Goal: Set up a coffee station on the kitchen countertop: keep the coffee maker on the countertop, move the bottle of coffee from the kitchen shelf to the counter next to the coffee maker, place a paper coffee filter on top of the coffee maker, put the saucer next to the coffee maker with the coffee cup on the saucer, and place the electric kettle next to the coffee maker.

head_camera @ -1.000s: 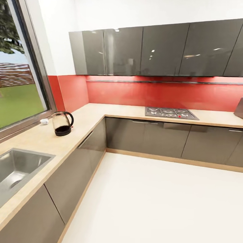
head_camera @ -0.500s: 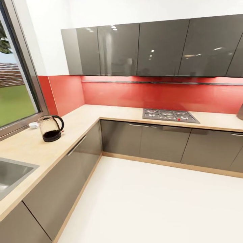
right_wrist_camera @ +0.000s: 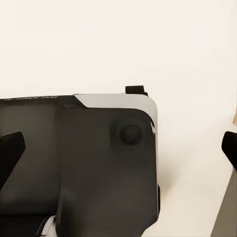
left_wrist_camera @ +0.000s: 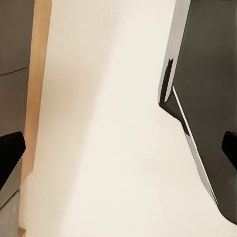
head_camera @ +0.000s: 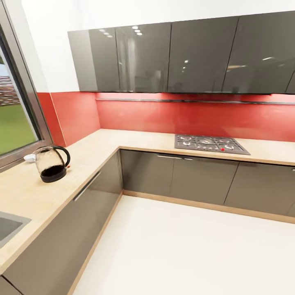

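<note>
An L-shaped countertop (head_camera: 135,141) is seen from the head camera, running along the left wall under a window (head_camera: 12,119) and along the far wall below a red backsplash (head_camera: 184,116) and grey upper cabinets (head_camera: 176,57). The kettle (head_camera: 51,164) is stood upright on the left run of the countertop, near the window sill, with its black handle turned to the right. Just beyond it, at the sill, a small white object (head_camera: 29,157) is set, too small to be identified. A corner of a steel sink (head_camera: 10,225) is cut off at the near left edge. A gas hob (head_camera: 211,144) is let into the far run of the countertop. Grey cabinet fronts (head_camera: 180,176) are fitted below, and a pale floor (head_camera: 184,254) is spread in front of them. In the left wrist view the left gripper (left_wrist_camera: 118,153) is held spread wide above the floor, with nothing between its dark fingertips (left_wrist_camera: 11,150). In the right wrist view the right gripper (right_wrist_camera: 118,148) is likewise held apart and unloaded, over the robot's dark base (right_wrist_camera: 89,158).
</note>
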